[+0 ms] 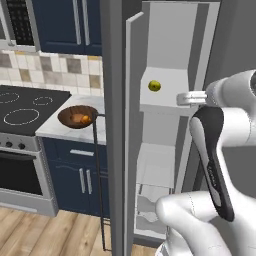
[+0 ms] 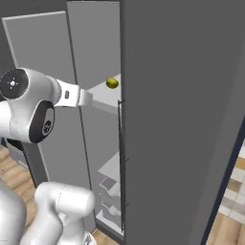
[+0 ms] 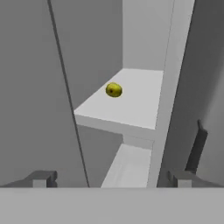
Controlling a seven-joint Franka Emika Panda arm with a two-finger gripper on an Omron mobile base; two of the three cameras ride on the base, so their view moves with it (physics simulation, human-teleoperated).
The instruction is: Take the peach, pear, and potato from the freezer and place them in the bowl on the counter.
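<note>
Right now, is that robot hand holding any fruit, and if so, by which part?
Nothing is held. The hand is open and empty, short of the pear, which lies untouched on the freezer shelf.

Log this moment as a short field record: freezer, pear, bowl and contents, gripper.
freezer: door open, white shelves showing
pear: alone on the upper white shelf, untouched
bowl: on the counter beside the stove, left of the freezer
bowl contents: one orange fruit, likely the peach, and something darker beside it, too small to name
gripper: open, empty, short of the shelf, facing the pear
</note>
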